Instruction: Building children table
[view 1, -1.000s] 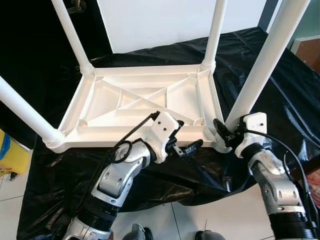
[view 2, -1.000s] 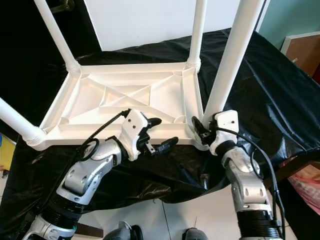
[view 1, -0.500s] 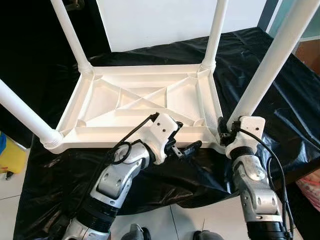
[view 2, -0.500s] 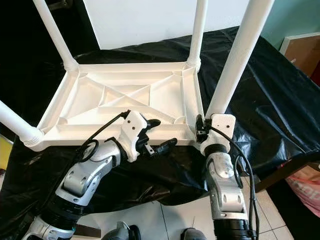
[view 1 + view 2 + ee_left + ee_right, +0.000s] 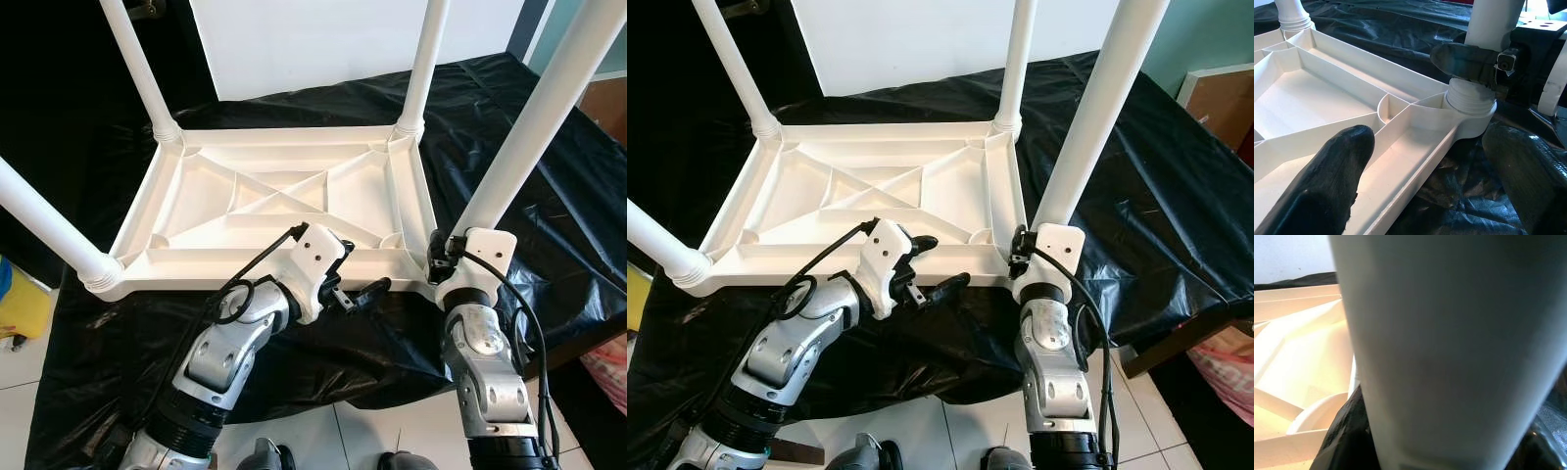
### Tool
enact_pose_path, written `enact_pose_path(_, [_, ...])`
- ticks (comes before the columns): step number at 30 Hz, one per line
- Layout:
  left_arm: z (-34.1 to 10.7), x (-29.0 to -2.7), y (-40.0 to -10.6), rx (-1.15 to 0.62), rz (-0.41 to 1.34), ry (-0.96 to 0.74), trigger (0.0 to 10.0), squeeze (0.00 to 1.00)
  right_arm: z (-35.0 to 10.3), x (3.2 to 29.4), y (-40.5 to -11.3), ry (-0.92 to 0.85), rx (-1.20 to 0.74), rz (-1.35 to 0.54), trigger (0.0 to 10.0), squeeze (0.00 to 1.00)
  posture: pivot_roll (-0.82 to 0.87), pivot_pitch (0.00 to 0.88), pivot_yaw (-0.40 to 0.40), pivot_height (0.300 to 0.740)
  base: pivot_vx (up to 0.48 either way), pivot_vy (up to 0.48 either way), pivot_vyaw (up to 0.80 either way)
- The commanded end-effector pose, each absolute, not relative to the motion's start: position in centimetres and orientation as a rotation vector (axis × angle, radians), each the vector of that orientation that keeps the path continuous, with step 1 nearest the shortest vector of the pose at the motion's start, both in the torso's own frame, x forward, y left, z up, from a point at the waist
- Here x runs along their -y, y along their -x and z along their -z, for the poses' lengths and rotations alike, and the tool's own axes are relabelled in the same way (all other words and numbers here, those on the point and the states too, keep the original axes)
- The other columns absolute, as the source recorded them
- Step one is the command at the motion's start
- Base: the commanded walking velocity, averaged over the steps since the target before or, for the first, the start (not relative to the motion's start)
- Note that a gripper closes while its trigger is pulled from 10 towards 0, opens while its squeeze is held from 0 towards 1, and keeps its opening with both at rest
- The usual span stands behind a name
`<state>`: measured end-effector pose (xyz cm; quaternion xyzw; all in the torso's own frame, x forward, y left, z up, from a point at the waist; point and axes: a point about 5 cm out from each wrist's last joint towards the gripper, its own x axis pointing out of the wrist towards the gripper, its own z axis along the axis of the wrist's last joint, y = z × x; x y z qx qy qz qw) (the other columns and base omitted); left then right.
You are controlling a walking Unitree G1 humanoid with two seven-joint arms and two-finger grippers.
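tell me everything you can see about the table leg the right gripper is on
The near right leg is a plain white round tube, plastic by the look, standing nearly upright and leaning slightly outward. Its ribbed lower end sits in the corner socket of the upturned white tabletop, which lies on a black sheet. The right gripper is clamped around its base, one black finger wrapped just above the ribbed collar. Its upper end runs out of frame.
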<state>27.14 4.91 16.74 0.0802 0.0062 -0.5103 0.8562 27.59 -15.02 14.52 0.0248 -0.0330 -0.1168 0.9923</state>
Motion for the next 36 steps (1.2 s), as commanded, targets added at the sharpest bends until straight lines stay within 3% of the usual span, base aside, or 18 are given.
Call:
enact_pose_path(1, [-16.7,-5.0,-27.0,-0.019,1.064,-0.165,10.0,0.00,-12.9,14.1,-27.3,-0.115,-0.019,0.233,10.0,0.21,-0.09,0.105,0.053,0.740,0.000,0.000,0.00])
enact_pose_path(2, [-16.7,-5.0,-27.0,-0.019,1.064,-0.165,10.0,0.00,-13.0,14.0,-27.3,-0.126,-0.012,0.213,10.0,0.21,-0.09,0.104,0.053,0.740,0.000,0.000,0.00])
enact_pose_path(3, [-16.7,-5.0,-27.0,-0.018,1.064,-0.165,10.0,0.00,-13.0,14.0,-27.3,-0.131,-0.005,0.197,10.0,1.00,-0.09,0.104,0.053,0.740,0.000,0.000,0.00])
enact_pose_path(17, [-16.8,-4.9,-27.0,-0.015,1.062,-0.162,10.0,0.00,-14.0,15.2,-27.6,-0.101,0.054,0.105,10.0,1.00,-0.11,0.114,0.055,0.740,0.000,0.000,0.00])
enact_pose_path(22, [-16.8,-4.8,-27.1,-0.015,1.063,-0.160,10.0,0.00,-14.0,15.7,-27.5,-0.108,0.033,-0.105,10.0,1.00,-0.11,0.117,0.052,0.740,0.000,0.000,0.00])
enact_pose_path(23, [-16.8,-4.7,-27.1,-0.015,1.064,-0.159,10.0,0.00,-14.3,16.4,-27.5,-0.015,0.053,-0.235,10.0,1.00,-0.11,0.117,0.052,0.740,0.000,0.000,0.00])
enact_pose_path(24, [-16.8,-4.7,-27.1,-0.015,1.065,-0.159,10.0,0.00,-14.5,17.0,-27.5,0.020,0.058,-0.283,10.0,0.79,-0.11,0.116,0.051,0.740,0.000,0.000,0.00])
enact_pose_path(26, [-16.8,-4.7,-27.1,-0.015,1.065,-0.159,10.0,0.00,-14.5,17.0,-27.5,0.020,0.058,-0.283,10.0,0.79,-0.11,0.116,0.051,0.740,0.000,0.000,0.00])
enact_pose_path(27, [-16.8,-4.7,-27.1,-0.015,1.065,-0.159,10.0,0.00,-14.6,17.5,-27.6,0.042,0.061,-0.304,10.0,0.00,-0.11,0.116,0.051,0.740,0.000,0.000,0.00])
enact_pose_path(36, [-16.8,-4.7,-27.1,-0.014,1.070,-0.163,10.0,0.00,-15.9,19.4,-28.4,0.126,0.047,-0.520,10.0,0.00,-0.11,0.112,0.053,0.740,0.000,0.000,0.00])
